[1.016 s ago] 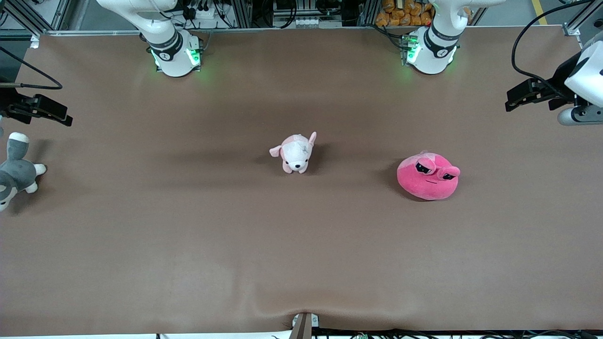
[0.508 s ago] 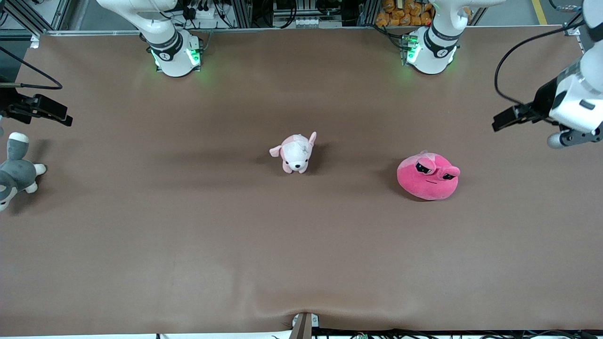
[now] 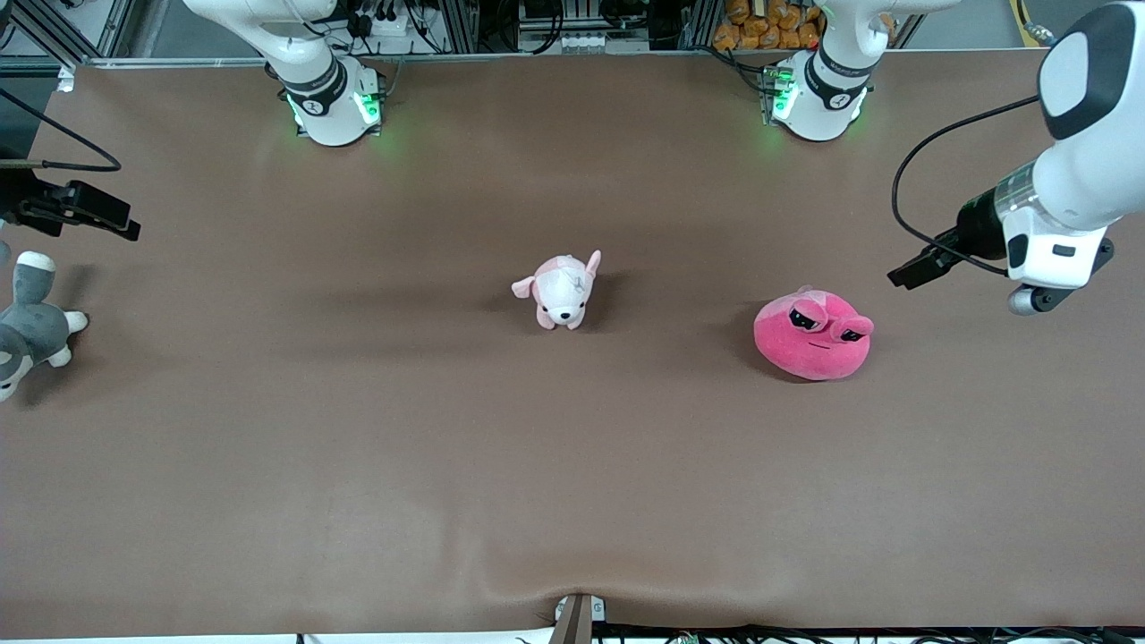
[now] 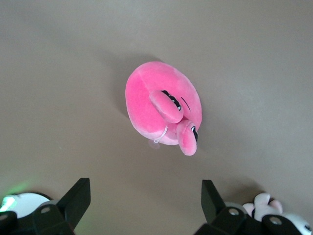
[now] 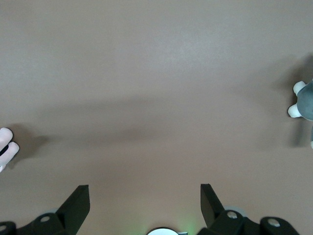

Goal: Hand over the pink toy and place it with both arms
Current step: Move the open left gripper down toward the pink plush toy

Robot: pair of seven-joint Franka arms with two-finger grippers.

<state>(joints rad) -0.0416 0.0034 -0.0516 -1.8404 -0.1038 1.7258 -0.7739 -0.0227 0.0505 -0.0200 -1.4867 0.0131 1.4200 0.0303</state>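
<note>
A: So, going across the front view, what's where?

B: At nine o'clock the right gripper (image 3: 107,219) waits over the surface (image 3: 358,447) above a grey-and-white plush (image 3: 31,333), its jaws released and holding nothing. At the centre stands the small pink-and-white dog plush (image 3: 561,291). Toward three o'clock sits the pink toy (image 3: 812,337) on the surface, eyes up, at the left arm's end.

A: And the left gripper (image 3: 912,268)?

B: It hangs over the surface at about two o'clock of the toy, jaws spread wide and empty; its wrist view shows the toy (image 4: 162,110) apart from both fingers (image 4: 73,200).

A: How should the pickup go?

B: I'd centre the jaws over the round body, straddle it across the narrower width, and descend low before closing. Gripping the bulging eyes alone would likely slip, and leaving part of the body exposed should help the right gripper take it.
</note>
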